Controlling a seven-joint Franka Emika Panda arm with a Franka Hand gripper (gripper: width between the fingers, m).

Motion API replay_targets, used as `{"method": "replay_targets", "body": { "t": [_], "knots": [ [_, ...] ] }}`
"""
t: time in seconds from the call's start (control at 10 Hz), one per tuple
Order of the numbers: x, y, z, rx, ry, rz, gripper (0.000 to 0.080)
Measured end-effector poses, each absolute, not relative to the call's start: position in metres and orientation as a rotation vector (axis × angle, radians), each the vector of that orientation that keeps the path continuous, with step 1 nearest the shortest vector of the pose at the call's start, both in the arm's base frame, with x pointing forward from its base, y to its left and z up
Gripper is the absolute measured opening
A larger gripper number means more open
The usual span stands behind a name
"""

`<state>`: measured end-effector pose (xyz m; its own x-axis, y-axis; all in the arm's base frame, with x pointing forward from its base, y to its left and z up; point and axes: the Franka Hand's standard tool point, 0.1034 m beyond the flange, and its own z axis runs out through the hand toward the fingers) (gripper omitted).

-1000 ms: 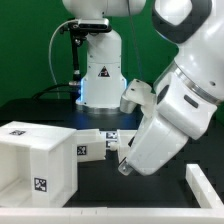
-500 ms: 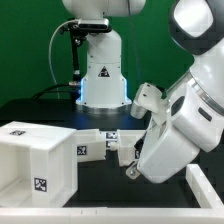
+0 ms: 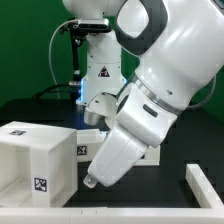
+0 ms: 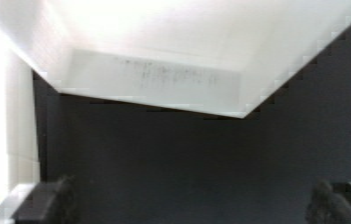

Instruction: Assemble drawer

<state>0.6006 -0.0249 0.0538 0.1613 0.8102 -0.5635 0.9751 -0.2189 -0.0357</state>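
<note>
I see the gripper [image 4: 190, 206] open in the wrist view. Its dark fingers [image 4: 39, 200] stand wide apart, with only the black table [image 4: 172, 150] between them and nothing held. Beyond them is a white box corner [image 4: 154, 70] with faint grey marks, too blurred for me to read. I cannot tell which box it is.

In the exterior view the drawer [image 3: 80, 143] shows a black-and-white square tag [image 3: 82, 151] on its face. It sits just beside the larger tagged casing [image 3: 35, 160], half hidden by the arm [image 3: 150, 110]. A white bar [image 3: 205, 185] lies well apart on the exterior view's right.
</note>
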Motion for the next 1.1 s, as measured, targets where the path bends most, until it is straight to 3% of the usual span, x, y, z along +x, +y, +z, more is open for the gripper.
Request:
{"method": "replay_targets", "body": {
  "t": [0.4, 0.8, 1.1],
  "knots": [
    [0.6, -0.023, 0.048, 2.109, 1.621, -0.648, 0.0649],
    [0.581, -0.02, 0.042, 2.033, 1.473, -0.913, 0.0649],
    [0.573, -0.01, 0.027, 1.956, 1.469, -1.036, 0.0649]
  ]
}}
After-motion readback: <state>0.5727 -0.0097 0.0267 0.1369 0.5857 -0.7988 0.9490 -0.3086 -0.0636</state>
